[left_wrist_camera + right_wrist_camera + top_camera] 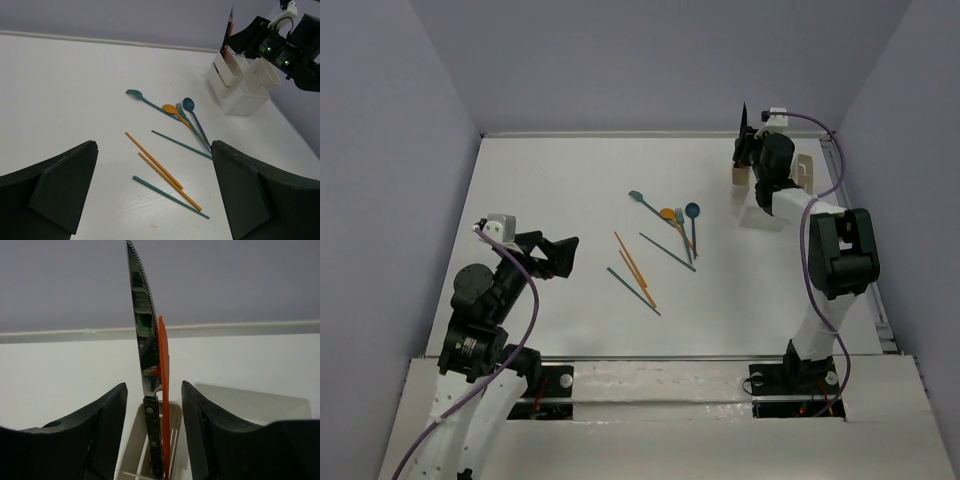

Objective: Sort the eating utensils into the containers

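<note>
Seeing right gripper (154,390) at the caddy (245,95), fingers apart, flanking the knife (141,340) with a gap on each side. Knife stands upright in an end cup, blade up, orange utensil (163,370) right beside it. I read left gripper (154,150) as spread wide, holding nothing, above the table (550,180). Chopsticks (160,170), spoons (188,105) and fork (181,112) lie loose mid-table, well apart from the caddy.

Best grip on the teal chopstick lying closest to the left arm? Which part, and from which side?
Grip the teal chopstick on the half nearer the left arm, where the gap to the orange chopsticks is widest. Its far end lies almost against an orange tip. It is thin and flat on the table, so probably come straight down, jaws across the shaft.
</note>
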`<state>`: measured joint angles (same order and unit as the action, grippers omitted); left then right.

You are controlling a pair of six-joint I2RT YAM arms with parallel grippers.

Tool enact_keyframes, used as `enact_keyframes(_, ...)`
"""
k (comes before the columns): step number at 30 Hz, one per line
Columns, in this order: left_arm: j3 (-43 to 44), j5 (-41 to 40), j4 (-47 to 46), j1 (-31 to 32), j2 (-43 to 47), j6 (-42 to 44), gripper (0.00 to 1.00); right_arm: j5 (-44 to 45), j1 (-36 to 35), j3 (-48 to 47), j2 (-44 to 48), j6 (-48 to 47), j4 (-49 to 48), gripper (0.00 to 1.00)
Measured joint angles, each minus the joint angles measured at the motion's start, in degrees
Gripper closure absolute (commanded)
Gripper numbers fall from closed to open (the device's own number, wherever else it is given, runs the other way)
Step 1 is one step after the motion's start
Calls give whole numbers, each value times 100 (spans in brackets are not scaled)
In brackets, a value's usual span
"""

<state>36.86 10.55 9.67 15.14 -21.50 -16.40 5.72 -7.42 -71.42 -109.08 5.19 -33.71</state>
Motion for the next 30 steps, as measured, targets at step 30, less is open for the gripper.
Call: enact_keyframes(30, 0, 136, -4, -15, 85, -2, 1, -1700, -2133, -2557, -1073, -848, 5348, 49)
